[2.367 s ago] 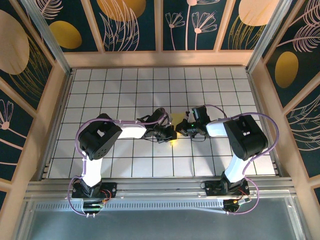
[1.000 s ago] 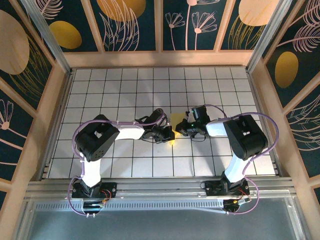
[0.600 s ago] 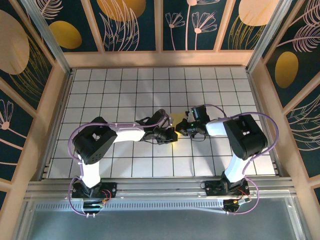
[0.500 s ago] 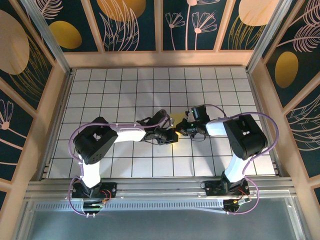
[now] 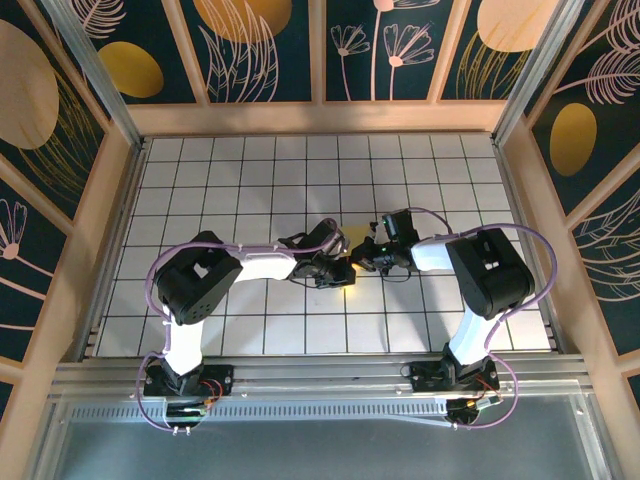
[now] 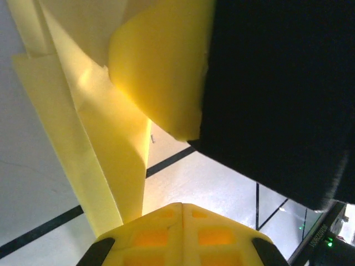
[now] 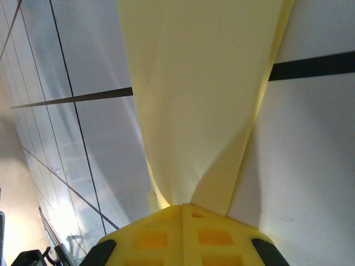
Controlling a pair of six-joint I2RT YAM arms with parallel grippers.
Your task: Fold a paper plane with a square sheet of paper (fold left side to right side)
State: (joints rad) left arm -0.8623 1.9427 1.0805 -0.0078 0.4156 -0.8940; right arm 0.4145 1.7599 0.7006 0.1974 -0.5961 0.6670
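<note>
Your two grippers meet nose to nose at the middle of the white tiled table (image 5: pixel 240 180), with the yellow paper sheet (image 5: pixel 347 278) caught between them.

From the right wrist, the sheet (image 7: pixel 199 83) is thin, matte and smooth. It is a broad pale band that narrows downward and disappears into the seam of your right gripper (image 7: pixel 183 221), whose moulded yellow fingers are closed tight on it. One long edge of the paper stands off the tile and throws a soft shadow.

From the left wrist, the same paper (image 6: pixel 105 149) shows stacked layers and a sharp straight crease, with your right gripper's solid finger, a deeper yellow, beside it. Your left gripper (image 6: pixel 182 221) has its jaws pressed together. The folded layers run down just beside its tips, but you cannot tell whether it pinches them. A matte black body (image 6: pixel 277 83) crowds the upper right of that view, joined to that yellow finger.

From above, the left gripper (image 5: pixel 338 270) and right gripper (image 5: pixel 366 254) sit almost touching over the table's centre. The glossy table surface (image 7: pixel 310 155) is ruled with thin black grid lines. Pale wooden framing (image 5: pixel 320 117) borders it, an aluminium rail (image 5: pixel 320 385) runs along the near edge, and dark wall panels (image 5: pixel 270 50) carry golden ovals (image 5: pixel 130 68) and line-drawn plants.
</note>
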